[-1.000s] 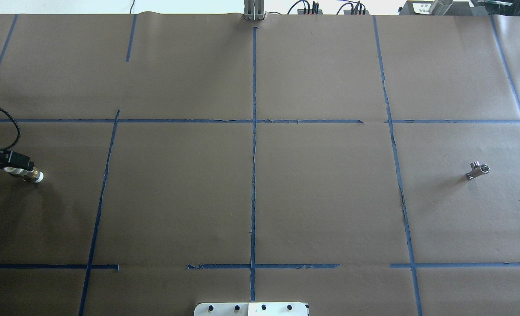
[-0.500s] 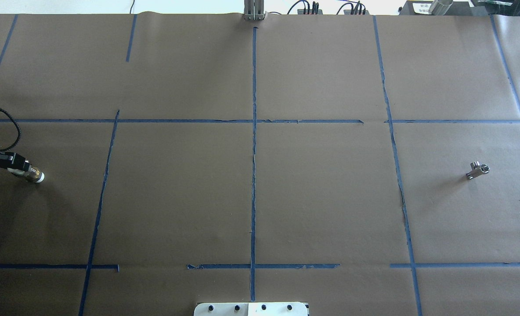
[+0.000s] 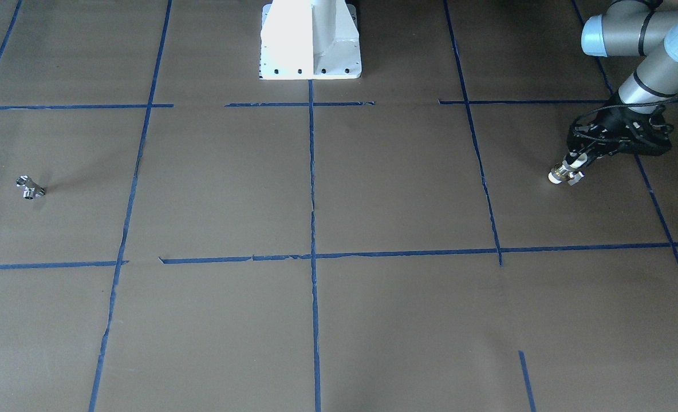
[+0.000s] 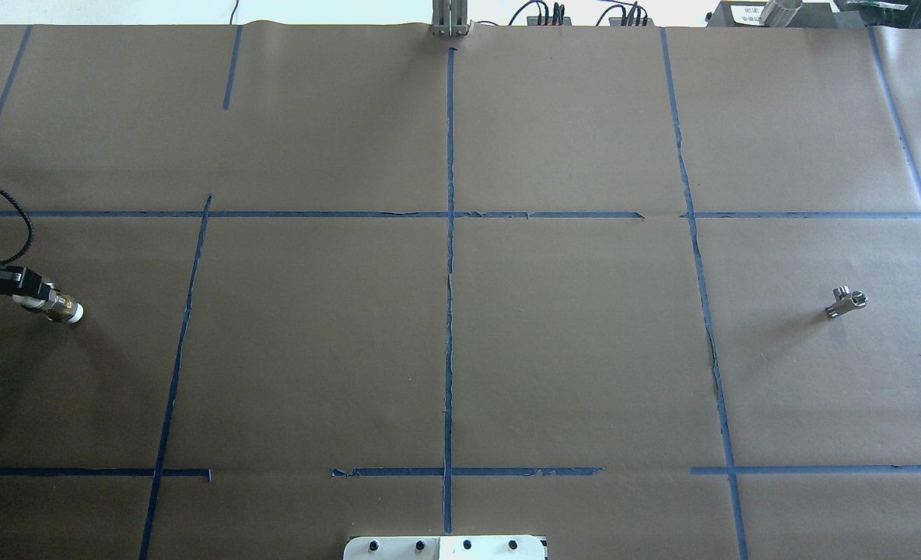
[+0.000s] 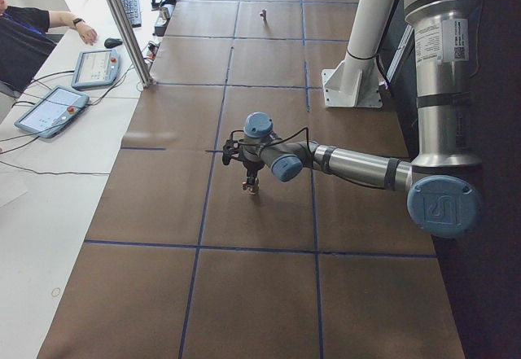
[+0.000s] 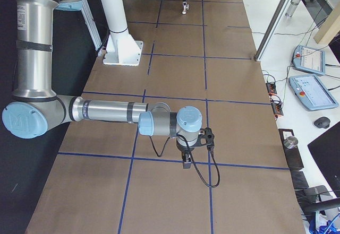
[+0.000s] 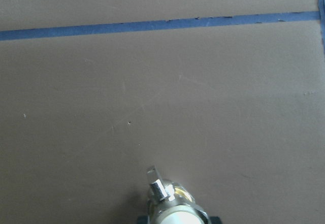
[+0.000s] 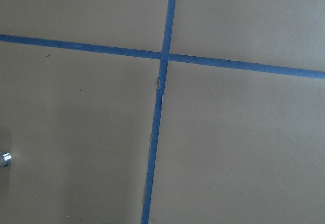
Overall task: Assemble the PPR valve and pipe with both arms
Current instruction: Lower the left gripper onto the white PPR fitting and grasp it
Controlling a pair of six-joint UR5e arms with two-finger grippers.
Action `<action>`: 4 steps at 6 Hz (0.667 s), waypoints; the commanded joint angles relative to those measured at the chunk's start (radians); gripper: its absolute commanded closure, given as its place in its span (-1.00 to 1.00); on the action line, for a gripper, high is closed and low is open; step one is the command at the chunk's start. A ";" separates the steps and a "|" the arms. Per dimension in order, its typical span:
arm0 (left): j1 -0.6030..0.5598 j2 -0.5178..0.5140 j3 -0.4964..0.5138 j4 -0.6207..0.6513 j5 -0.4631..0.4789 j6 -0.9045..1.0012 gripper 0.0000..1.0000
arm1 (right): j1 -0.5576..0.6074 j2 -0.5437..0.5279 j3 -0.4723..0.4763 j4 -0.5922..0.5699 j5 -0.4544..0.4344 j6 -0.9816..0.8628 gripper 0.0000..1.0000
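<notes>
Seen from overhead, across the worktop (image 4: 460, 342): the valve (image 4: 62, 310) at 9 o'clock, the pipe (image 4: 845, 302) well apart at 3 o'clock, the robot base (image 4: 445, 547) at 6 o'clock.

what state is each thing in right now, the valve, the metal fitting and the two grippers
valve, clamped by one end in the left gripper, free white end pointing out; cannot tell if it is off the table
metal fitting, lying loose on the table, nothing touching it
left gripper, shut on the valve
right gripper, over bare table away from the fitting; cannot tell if open or shut
</notes>
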 commanded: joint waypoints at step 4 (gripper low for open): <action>0.009 -0.326 -0.332 0.774 0.000 -0.024 1.00 | 0.000 0.001 -0.002 0.000 -0.001 0.000 -1.00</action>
